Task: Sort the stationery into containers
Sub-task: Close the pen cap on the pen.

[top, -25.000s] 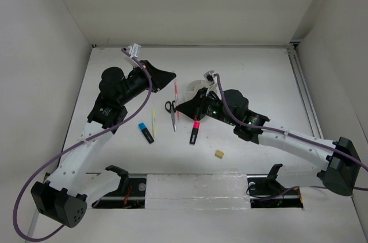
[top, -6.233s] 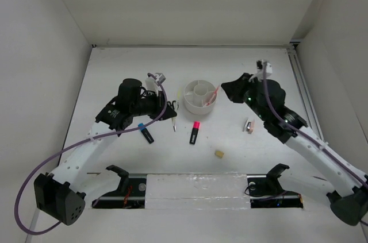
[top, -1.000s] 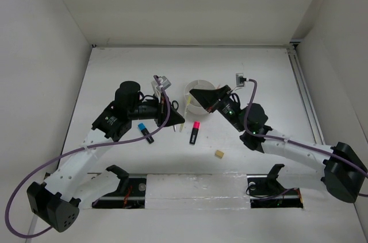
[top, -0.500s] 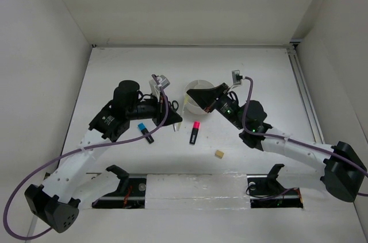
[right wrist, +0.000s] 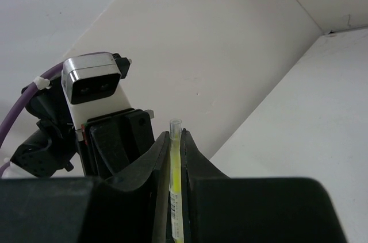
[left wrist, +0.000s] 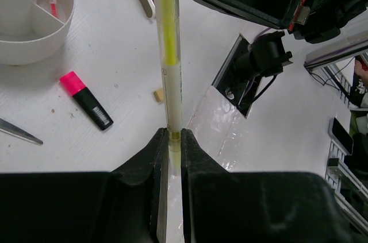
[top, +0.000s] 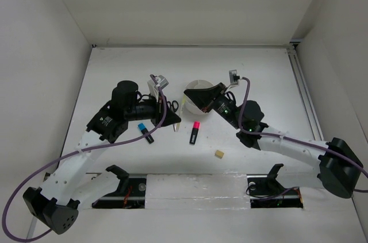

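- The white bench [top: 115, 70] lies well below both hands. Anything let go up here would, I judge, fall and roll rather than land where it is wanted.
- The round white plastic desk organiser [left wrist: 34, 36] sits just beneath and behind the right hand [right wrist: 175, 139]. A careless swing of that arm could clip its rim and shove it aside.
- The left hand [left wrist: 171, 139] and the right hand are both pinched shut on the same thin yellow pen [left wrist: 168, 42], one at each end. The pen bridges the two hands in the air. If either arm moves before the other lets go, the pen could bend, snap or twist free. If both let go together, it drops.
- The black-handled scissors [top: 171, 105] lie under the left hand, partly hidden. A low retreat of that arm might drag them.
- The black highlighter with a pink cap [left wrist: 86, 100] lies on the bench beneath the pen. A falling pen could bounce off it.
- The pen's end pokes only slightly past the right hand's fingertips, so that hold looks short and could slip.
- The small tan eraser [left wrist: 158, 95] lies below, nearer the left hand, and is unlikely to be disturbed.
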`<state>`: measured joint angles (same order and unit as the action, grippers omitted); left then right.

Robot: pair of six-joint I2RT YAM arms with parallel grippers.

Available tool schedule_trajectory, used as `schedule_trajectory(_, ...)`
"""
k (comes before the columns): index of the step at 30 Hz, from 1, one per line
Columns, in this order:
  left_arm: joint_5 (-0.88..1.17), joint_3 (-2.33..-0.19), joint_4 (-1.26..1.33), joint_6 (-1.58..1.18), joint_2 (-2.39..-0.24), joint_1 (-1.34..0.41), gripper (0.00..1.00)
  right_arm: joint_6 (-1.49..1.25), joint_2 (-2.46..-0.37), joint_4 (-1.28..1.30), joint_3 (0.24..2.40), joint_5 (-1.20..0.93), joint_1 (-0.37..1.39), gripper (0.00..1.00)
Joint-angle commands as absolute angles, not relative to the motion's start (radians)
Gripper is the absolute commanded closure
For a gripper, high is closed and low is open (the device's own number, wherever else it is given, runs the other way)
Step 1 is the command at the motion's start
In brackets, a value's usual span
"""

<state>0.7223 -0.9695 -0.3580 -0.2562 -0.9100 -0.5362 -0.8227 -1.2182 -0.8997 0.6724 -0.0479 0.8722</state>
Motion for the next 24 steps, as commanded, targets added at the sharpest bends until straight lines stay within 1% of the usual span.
schedule_trajectory(1,0.687,-1.075,-0.112,-0.264,-0.897,-0.526,1.00,-0.802,-1.246,-0.796,0.640,-0.192,0.942,1.00)
schedule_trajectory(13,0.655,-1.094,-0.121,-0.255,-0.925,-0.526,1.00,-0.759,-1.216,-0.720,0.630,-0.161,0.971,1.00)
schedule_trajectory(24,0.655,-1.106,-0.144,-0.236,-0.923,-0.526,1.00,-0.759,-1.216,-0.719,0.621,-0.141,0.980,1.00)
